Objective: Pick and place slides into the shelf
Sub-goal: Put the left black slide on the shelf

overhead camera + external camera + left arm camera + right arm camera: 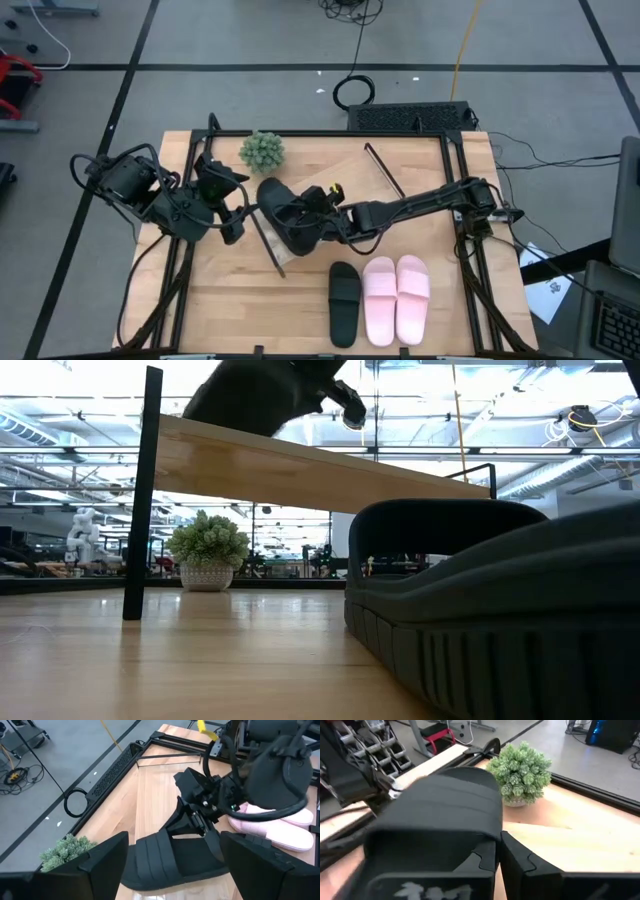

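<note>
One black slide sits over the left part of the shelf, a light-wood board with black wire end frames; in the low view its dark shape shows on top of the board. My right gripper is shut on it. My left gripper is open just left of the slide, with its fingers well above the slide's height. The other black slide and the pink pair lie soles down on the tabletop near the front edge. My right gripper pinches the black slide's sole edge behind the strap between its two fingers. It comes from the table's right, slanting down. The slide lies roughly level, strap up, low over the shelf board; whether it rests there I cannot tell.
A small potted plant stands near the table's far left, beside the shelf's end. The shelf's black wire frames rise at both ends. A black frame runs round the tabletop edge. Bare wood lies at the front left.
</note>
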You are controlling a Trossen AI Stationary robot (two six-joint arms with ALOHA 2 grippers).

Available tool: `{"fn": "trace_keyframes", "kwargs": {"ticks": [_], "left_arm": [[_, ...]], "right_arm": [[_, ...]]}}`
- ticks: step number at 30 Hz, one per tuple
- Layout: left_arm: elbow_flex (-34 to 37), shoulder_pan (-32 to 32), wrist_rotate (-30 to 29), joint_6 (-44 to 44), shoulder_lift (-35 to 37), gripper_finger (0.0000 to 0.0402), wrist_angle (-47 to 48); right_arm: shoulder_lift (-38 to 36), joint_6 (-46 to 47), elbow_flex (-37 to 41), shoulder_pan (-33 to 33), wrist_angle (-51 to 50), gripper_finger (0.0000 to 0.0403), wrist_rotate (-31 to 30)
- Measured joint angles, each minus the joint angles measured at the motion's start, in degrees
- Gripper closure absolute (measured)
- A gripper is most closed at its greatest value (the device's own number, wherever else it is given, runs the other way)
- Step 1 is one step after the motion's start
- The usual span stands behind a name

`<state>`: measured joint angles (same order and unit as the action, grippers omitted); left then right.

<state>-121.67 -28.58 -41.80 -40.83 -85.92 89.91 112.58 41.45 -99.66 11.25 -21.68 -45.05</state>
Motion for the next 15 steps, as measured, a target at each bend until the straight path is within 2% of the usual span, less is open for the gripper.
{"fn": "trace_keyframes", "kwargs": {"ticks": [5,10,15], "left_arm": [[0.0,0.0,0.2,0.7,0.0,0.0083,0.0],[0.0,0.0,0.7,2.8,0.0,0.0087,0.0],[0.0,0.0,0.7,5.1,0.0,0.0083,0.0]], "right_arm": [[0.9,2.8,0.0,0.0,0.2,0.0403,-0.4],[0.7,5.2,0.0,0.0,1.9,0.0403,-6.2],[0.9,4.6,0.0,0.0,4.9,0.0403,-4.4]]}}
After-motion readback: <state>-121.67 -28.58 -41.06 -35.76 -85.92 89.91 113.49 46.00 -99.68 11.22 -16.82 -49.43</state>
